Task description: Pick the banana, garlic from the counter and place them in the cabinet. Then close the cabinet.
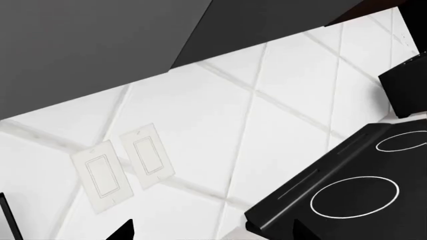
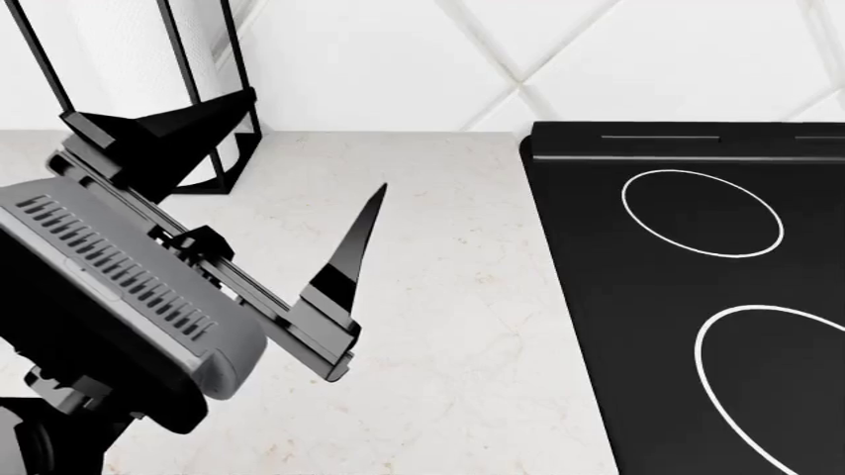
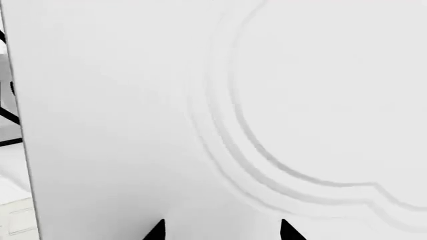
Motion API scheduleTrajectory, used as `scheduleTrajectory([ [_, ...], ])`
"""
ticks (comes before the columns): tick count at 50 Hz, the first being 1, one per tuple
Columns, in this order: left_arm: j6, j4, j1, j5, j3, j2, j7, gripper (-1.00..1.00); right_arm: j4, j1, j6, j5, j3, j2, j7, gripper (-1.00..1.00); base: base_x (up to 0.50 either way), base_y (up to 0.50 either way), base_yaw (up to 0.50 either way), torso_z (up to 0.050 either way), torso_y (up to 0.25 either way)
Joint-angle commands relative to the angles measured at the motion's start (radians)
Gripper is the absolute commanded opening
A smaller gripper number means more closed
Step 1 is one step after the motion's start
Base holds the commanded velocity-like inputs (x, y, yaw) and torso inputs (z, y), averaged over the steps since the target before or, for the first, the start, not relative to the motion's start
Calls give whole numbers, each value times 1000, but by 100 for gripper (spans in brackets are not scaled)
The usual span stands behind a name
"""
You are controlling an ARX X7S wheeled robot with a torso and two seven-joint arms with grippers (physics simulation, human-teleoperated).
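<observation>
Over the counter (image 2: 436,327), the left gripper (image 2: 244,193) hangs with its black fingers spread wide and nothing between them, probably lifted clear. Beside it stand the paper-towel holder (image 2: 198,99) and the black cooktop (image 2: 700,297). Facing a white cabinet door (image 3: 200,100) with a routed panel groove, the right gripper (image 3: 220,231) shows only two parted fingertips gripping nothing, apparently poised to push the door shut. Neither banana nor garlic appears anywhere; they may already sit inside

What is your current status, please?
Left end effector open, empty, above the counter. Right end effector open, facing white cabinet panel. Banana, garlic not in view.
</observation>
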Motion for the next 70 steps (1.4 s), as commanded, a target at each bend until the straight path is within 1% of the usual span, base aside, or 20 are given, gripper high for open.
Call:
scheduleTrajectory([
  [1, 1, -2, 4, 8, 7, 2, 2, 100, 237, -25, 38, 178, -102, -17, -108, 100, 12, 0, 0, 0, 0],
  [9, 15, -6, 16, 16, 5, -6, 9, 100, 279, -20, 13, 244, -138, -16, -92, 100, 3, 0, 0, -1, 0],
  [23, 9, -6, 4, 7, 6, -6, 5, 100, 297, -7, 19, 266, -174, -18, -107, 100, 2, 0, 0, -2, 0],
  [34, 8, -6, 1, 8, 10, -3, 4, 100, 328, -1, 71, 339, -284, -22, -163, 100, 0, 0, 0, -2, 0],
  [41, 13, -7, 6, 11, 10, -6, 5, 100, 333, -1, 83, 379, -328, -22, -194, 100, 0, 0, 0, -3, 0],
  [53, 20, -9, 14, 18, 13, -8, 8, 100, 332, 0, 120, 406, -345, -22, -241, 100, 0, 0, 0, -3, 0],
  [56, 24, -11, 18, 21, 13, -10, 10, 100, 332, 0, 144, 422, -365, -22, -248, 100, 0, 0, 0, -4, 0],
  [64, 31, -12, 26, 28, 14, -13, 12, 100, 334, 0, 230, 463, -368, -22, -265, 100, 0, 0, 0, -3, 0],
  [70, 37, -12, 34, 34, 16, -15, 14, 100, 336, 0, 228, 469, -366, -22, -261, 100, 0, 0, 0, -4, 0],
])
